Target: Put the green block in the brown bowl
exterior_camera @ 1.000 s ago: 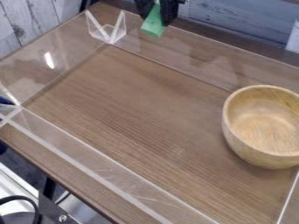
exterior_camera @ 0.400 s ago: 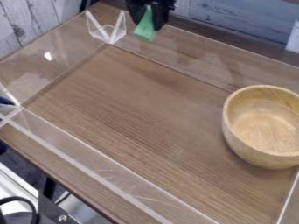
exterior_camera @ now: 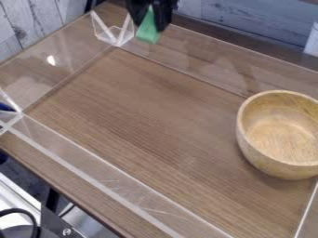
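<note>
Claw [exterior_camera: 151, 13] sits at the top edge of my one view, mostly cut off by the frame; only dark finger ends show. It is clenched on the block [exterior_camera: 147, 29], which hangs from it, tilted, above the table's far side. I can't see how far the jaws stand apart, only that green sticks out below them.

Block: bright green, in the air, clear of the tabletop [exterior_camera: 149, 112], well apart from the bowl [exterior_camera: 281, 133].

Bowl: light wood, round, thick rim, near the right edge of the table, upright, nothing inside that I can make out.

Surroundings: a clear low wall [exterior_camera: 56, 149] runs round the wood-grain top. On the near left side it shows as a bright edge; on the far side it is faint. A small clear folded piece [exterior_camera: 112, 30] stands just beside the block, to its left in my view, at the far corner. Whether the two touch I can't tell.

Between block and bowl: bare wood grain, some glare streaks, no objects.

Behind: pale planks at upper left. Below the table at lower left, dark cables [exterior_camera: 19, 223] and frame parts, blurred.
</note>
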